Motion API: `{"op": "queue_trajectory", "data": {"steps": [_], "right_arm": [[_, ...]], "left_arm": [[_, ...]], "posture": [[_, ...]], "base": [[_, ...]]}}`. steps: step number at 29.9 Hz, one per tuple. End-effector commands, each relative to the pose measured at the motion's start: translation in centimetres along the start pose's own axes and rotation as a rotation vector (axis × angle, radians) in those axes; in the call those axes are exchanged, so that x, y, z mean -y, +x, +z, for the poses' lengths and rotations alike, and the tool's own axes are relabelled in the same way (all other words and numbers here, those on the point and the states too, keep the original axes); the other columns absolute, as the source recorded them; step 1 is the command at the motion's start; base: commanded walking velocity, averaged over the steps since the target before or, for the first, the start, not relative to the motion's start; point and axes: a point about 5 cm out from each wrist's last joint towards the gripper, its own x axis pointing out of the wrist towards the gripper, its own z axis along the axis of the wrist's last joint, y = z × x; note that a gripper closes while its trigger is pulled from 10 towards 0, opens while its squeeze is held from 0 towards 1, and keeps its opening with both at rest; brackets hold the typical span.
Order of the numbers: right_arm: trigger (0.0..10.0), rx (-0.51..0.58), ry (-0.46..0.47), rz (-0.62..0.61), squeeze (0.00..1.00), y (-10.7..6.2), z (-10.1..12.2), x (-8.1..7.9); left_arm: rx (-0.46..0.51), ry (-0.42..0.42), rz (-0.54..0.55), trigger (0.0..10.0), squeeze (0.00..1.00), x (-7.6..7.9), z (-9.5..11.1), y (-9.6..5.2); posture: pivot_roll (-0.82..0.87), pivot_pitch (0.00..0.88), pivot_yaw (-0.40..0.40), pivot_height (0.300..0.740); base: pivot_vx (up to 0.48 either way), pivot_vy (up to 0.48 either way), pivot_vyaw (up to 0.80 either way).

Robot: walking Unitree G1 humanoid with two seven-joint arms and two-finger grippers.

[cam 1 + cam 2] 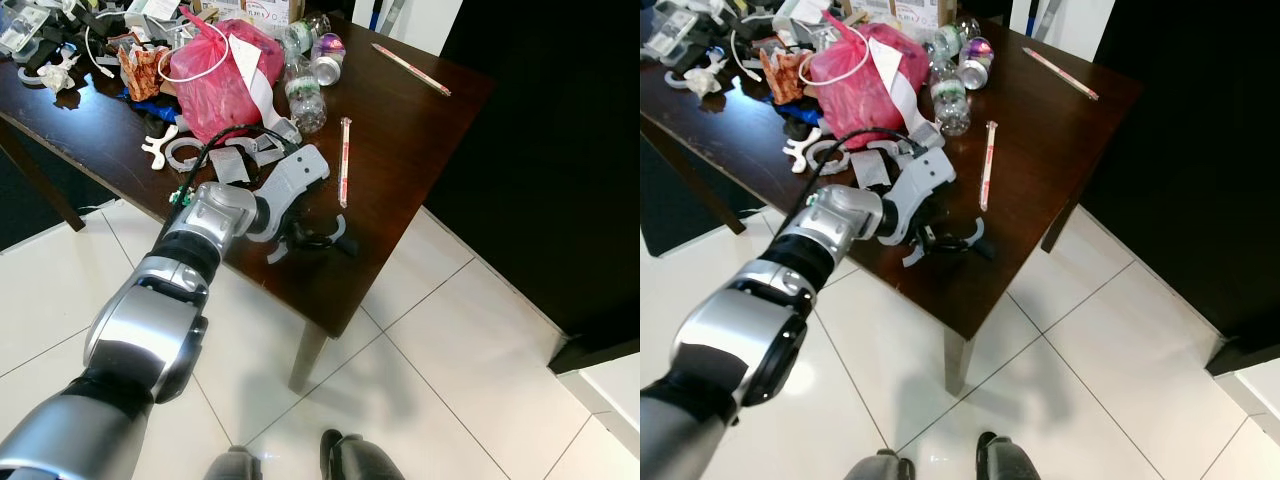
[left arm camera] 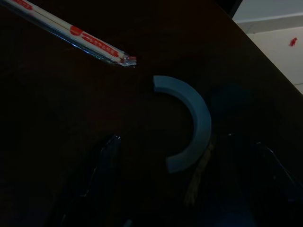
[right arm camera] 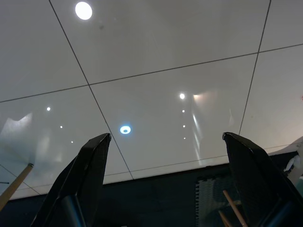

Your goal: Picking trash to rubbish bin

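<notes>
My left arm reaches over the near corner of a dark wooden table (image 1: 400,130). Its gripper (image 1: 314,240) hangs low over the top with the fingers (image 2: 102,161) spread open. A small grey C-shaped piece (image 2: 191,125) lies flat just ahead of them, untouched; it is also at the gripper's tip (image 1: 343,227). A wrapped pair of chopsticks (image 1: 344,160) lies just beyond it. Further back sit a pink plastic bag (image 1: 220,75), crushed plastic bottles (image 1: 305,95) and a can (image 1: 327,68). My right gripper (image 3: 165,142) is open above the white floor tiles.
The table's back left is piled with cables, white and grey printed parts (image 1: 165,148) and an orange wrapper (image 1: 140,65). A second chopstick pack (image 1: 410,68) lies at the far corner. A table leg (image 1: 305,355) stands before my feet (image 1: 290,465). A black wall is on the right.
</notes>
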Motion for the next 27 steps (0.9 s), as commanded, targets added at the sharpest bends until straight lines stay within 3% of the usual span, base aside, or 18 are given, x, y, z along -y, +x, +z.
{"op": "queue_trajectory", "data": {"steps": [1,2,3,10,19,22,24,27], "right_arm": [[10.0,-0.049,0.016,0.020,0.00,-0.1,-1.6,-0.8],[10.0,-0.049,0.016,0.020,0.00,-0.1,-1.6,-0.8],[10.0,-0.049,0.017,0.019,0.00,-0.1,-1.6,-0.8],[10.0,-0.054,0.026,0.017,0.00,-0.1,-1.9,-0.8],[10.0,-0.022,0.059,-0.026,0.00,-0.1,-1.5,0.0],[10.0,0.089,0.247,-0.130,0.00,-0.3,0.2,2.1],[10.0,0.197,0.380,-0.197,0.00,-0.7,1.7,4.4],[10.0,0.319,0.458,-0.233,0.00,-1.3,3.3,6.7]], "left_arm": [[-0.039,0.002,-0.040,10.0,0.33,0.7,-0.7,0.8],[-0.047,0.003,-0.042,10.0,0.33,0.8,-0.8,0.8],[-0.060,0.005,-0.043,10.0,0.00,0.9,-1.1,0.9],[-0.122,-0.032,-0.017,10.0,0.00,0.9,-3.1,0.7],[-0.136,-0.009,0.029,10.0,0.00,0.5,-3.5,0.5],[-0.127,-0.016,0.030,10.0,0.00,0.5,-3.4,0.5],[-0.115,-0.021,0.024,10.0,0.00,0.6,-3.2,0.6],[-0.109,-0.022,0.020,10.0,0.00,0.6,-3.1,0.6]], "posture": [[-0.04,0.306,-0.022,0.740],[-0.05,0.306,-0.022,0.740],[-0.05,0.306,-0.022,0.740],[-0.06,0.314,-0.023,0.740],[-0.06,0.315,-0.027,0.740],[-0.06,0.315,-0.027,0.740],[-0.06,0.315,-0.025,0.740],[-0.07,0.317,-0.026,0.740]], "base": [[0.000,0.000,0.00],[0.000,0.000,0.00],[0.000,0.000,0.00],[0.000,0.000,0.00],[0.000,0.000,0.00],[0.000,0.000,0.00],[0.000,0.000,0.00],[0.000,0.000,0.00]]}}
